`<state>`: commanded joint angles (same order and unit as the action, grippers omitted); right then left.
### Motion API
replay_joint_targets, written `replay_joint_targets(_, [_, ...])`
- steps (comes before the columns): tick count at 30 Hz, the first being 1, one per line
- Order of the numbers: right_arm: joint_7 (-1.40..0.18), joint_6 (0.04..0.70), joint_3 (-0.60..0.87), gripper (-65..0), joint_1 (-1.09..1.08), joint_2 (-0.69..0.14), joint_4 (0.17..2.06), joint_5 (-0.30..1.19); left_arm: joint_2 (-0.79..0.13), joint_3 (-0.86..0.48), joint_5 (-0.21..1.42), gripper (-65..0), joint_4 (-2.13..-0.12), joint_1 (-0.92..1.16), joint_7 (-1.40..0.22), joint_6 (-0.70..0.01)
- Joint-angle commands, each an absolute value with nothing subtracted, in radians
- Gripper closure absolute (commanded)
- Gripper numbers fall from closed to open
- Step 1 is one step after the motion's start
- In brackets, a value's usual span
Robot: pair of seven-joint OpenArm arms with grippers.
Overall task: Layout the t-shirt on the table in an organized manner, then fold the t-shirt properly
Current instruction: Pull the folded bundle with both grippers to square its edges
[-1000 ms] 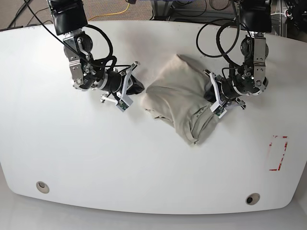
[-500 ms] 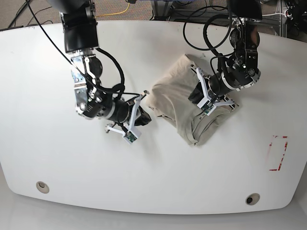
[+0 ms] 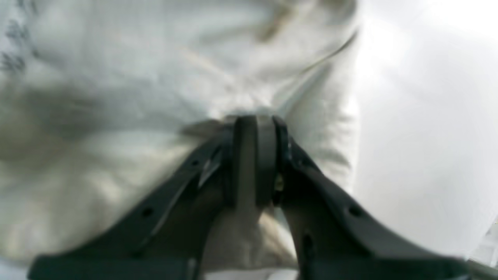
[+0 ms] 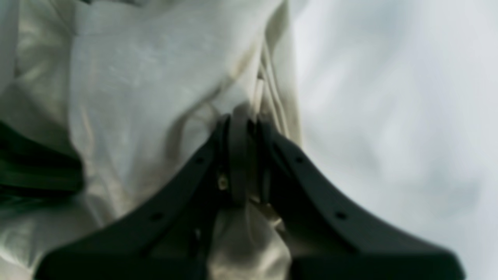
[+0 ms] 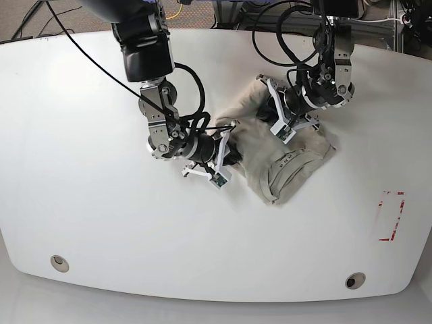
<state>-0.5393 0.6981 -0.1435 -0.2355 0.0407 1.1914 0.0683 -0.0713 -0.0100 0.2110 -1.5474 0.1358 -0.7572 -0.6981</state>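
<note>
Two tools of mine are working on one crumpled beige cotton t-shirt (image 5: 280, 145), which is lying bunched in a wrinkled heap on the large white glossy surface (image 5: 81, 202), a little right of centre in the base view and toward the far edge.

My left tool (image 3: 255, 128) is pinching the t-shirt (image 3: 116, 97): in the left wrist view its two dark jaws are pressing together with a fold of cloth running down between them. In the base view this left tool (image 5: 275, 116) is sitting at the heap's far side, on that view's right arm.

My right tool (image 4: 241, 124) is also clamping the t-shirt (image 4: 136, 77); its jaws are meeting on a ridge of fabric beside a seam, and cloth is gathering between the dark fingers lower down. In the base view the right tool (image 5: 228, 154) is touching the heap's near-left edge, on that view's left arm.

Both wrist views are blurry, so fine detail of the fabric is hard to read. A white label with dark print is showing on the near part of the heap. A small red tape rectangle (image 5: 391, 216) is lying well apart near the surface's right edge, and two round grommet holes (image 5: 59, 262) are sitting along the near edge.
</note>
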Motion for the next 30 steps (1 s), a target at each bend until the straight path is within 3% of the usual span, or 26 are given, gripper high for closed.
replay_joint_targets(16, [-0.585,0.698,-0.14,-4.0,0.027,-0.203,1.42,0.255,-0.114,-0.007,0.214,-5.6,-1.448,0.041,-0.757,-0.698])
replay_joint_targets(25, [-0.585,0.659,-0.14,-4.0,0.064,-0.222,1.504,0.271,-0.157,-0.008,0.209,-5.6,-1.503,0.067,-0.762,-0.698])
replay_joint_targets(30, [-0.61,0.659,-0.14,-4.0,0.061,-0.222,1.558,0.268,-0.206,-0.008,0.214,-5.6,-1.679,0.104,-0.762,-0.698])
